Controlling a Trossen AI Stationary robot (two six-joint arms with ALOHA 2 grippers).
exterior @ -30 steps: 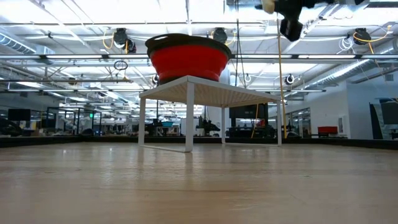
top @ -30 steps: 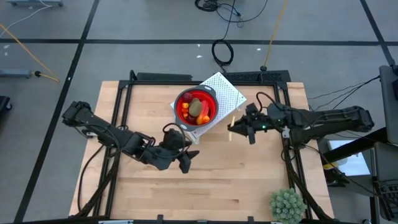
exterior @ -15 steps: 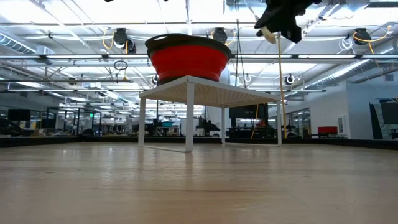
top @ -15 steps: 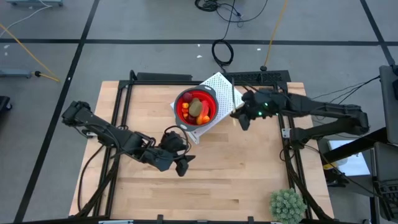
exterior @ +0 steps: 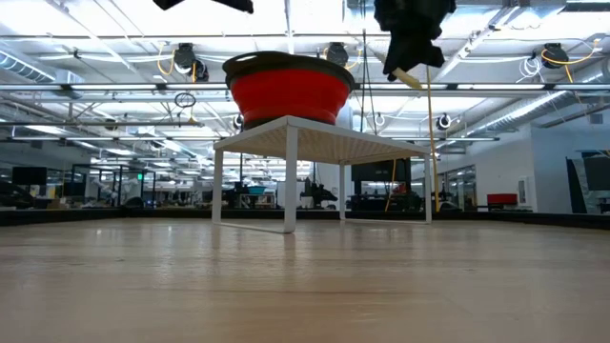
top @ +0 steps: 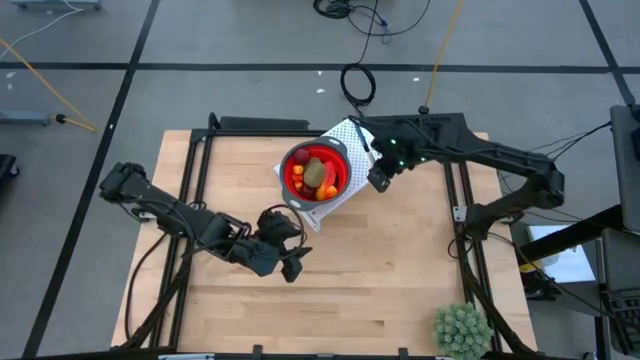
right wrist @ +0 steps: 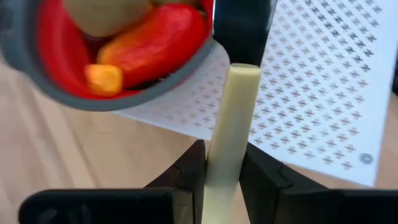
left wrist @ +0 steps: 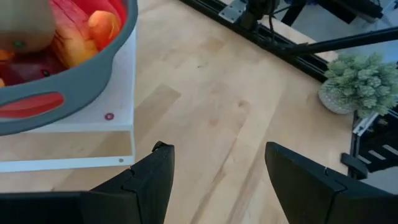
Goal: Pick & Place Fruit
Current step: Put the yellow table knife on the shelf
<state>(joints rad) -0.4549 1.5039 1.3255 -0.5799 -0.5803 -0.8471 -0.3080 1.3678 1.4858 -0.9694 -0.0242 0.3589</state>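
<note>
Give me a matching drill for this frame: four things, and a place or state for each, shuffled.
Things:
1. red bowl
2. right end effector
3. left end effector
4. spiky green plant

Places or states:
A. open, over bare wood
B. on the white perforated stand
C. near the table's corner
D. shut on the cream handle

Pairs: 1-B, 2-D, 3-A, 4-C

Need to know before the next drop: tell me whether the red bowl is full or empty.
Partly full. The red bowl on the white stand holds fruit: an olive-brown oval, with orange and dark red pieces around it.
</note>
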